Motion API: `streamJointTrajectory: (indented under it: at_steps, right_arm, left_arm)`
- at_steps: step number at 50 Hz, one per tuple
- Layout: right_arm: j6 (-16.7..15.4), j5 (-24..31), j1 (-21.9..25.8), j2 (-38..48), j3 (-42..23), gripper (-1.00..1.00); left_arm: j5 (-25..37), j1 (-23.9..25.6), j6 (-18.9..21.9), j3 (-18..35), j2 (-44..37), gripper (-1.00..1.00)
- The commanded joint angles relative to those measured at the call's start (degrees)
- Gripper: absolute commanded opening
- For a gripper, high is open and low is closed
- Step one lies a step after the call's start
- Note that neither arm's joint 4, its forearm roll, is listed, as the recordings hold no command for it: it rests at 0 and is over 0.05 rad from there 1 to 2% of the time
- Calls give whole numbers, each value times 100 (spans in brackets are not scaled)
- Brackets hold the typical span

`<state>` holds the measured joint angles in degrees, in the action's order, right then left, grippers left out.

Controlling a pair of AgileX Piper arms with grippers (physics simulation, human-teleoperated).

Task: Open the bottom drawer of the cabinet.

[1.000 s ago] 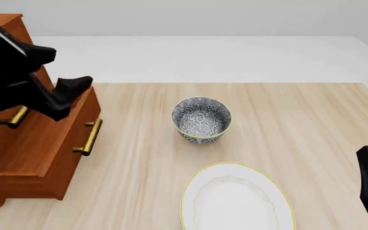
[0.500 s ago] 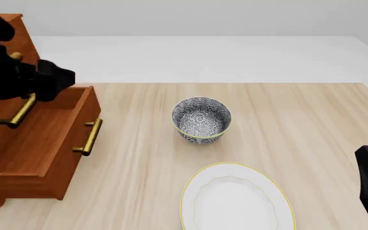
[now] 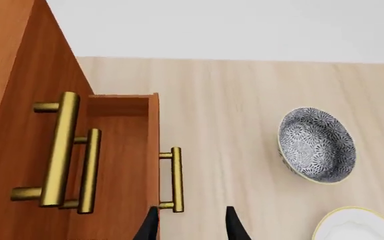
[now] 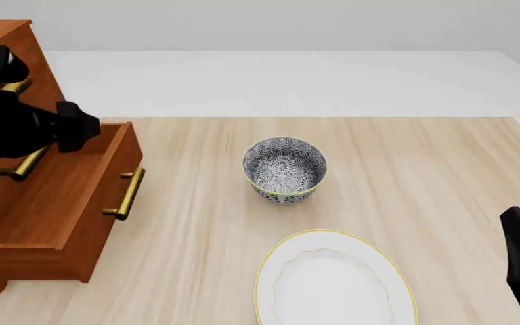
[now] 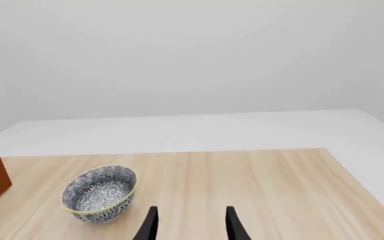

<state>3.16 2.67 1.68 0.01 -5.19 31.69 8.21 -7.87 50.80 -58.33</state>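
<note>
From the left wrist view, the left claw (image 3: 192, 225) hangs open and empty, its fingertips apart just off the brass handle (image 3: 175, 179) of the bottom drawer (image 3: 122, 165), which juts out from the cabinet (image 3: 12, 75). From the front, that drawer (image 4: 57, 203) stands pulled out at the table's (image 4: 405, 176) left edge. The right wrist view shows the right claw (image 5: 190, 225) parted, holding nothing, above the table near the patterned bowl (image 5: 100, 192).

Front cam: fixed, high on the arms' side, looks forward and down over the table (image 4: 422, 169). Left wrist cam: close above the cabinet (image 3: 12, 75), facing down its drawer fronts. Right wrist cam: low, well off from the cabinet, looks across the tabletop. All three share the bowl (image 4: 284, 169) (handy cross-reference).
</note>
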Motion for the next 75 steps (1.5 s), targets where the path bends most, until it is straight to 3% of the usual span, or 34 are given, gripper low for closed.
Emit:
streamJointTrajectory:
  at_steps: [1,7,8,27,53,56,58,60,61,62,64,75]
  right_arm:
    - [13,-29,-5,0,33,100]
    - [3,-25,-7,0,43,100]
    - [3,-16,-13,0,35,100]
    - [-26,-25,8,0,77,100]
    - [-48,56,20,0,-44,100]
    - [-43,46,18,0,-26,100]
    - [-49,45,21,0,-17,100]
    - [-34,46,14,0,-25,100]
    - [-39,45,2,0,-24,100]
    - [-34,45,5,0,-27,100]
    - [-38,56,-1,0,-35,100]
    - [-44,36,-6,0,-9,100]
  left_arm:
    - [-394,-361,75,-227,-325,100]
    - [-685,-529,174,-439,-522,100]
    - [-715,-592,348,-435,-537,100]
    - [-1316,-849,551,-860,-930,100]
    - [-1939,-828,583,-1329,-1309,100]
    - [-1993,-769,394,-1375,-1403,100]
    - [-2093,-901,763,-1428,-1408,100]
    - [-2114,-792,519,-1452,-1488,100]
    - [-2178,-864,659,-1474,-1490,100]
    - [-2183,-783,513,-1492,-1541,100]
    - [-2246,-862,651,-1504,-1549,100]
    - [-2473,-793,566,-1615,-1758,100]
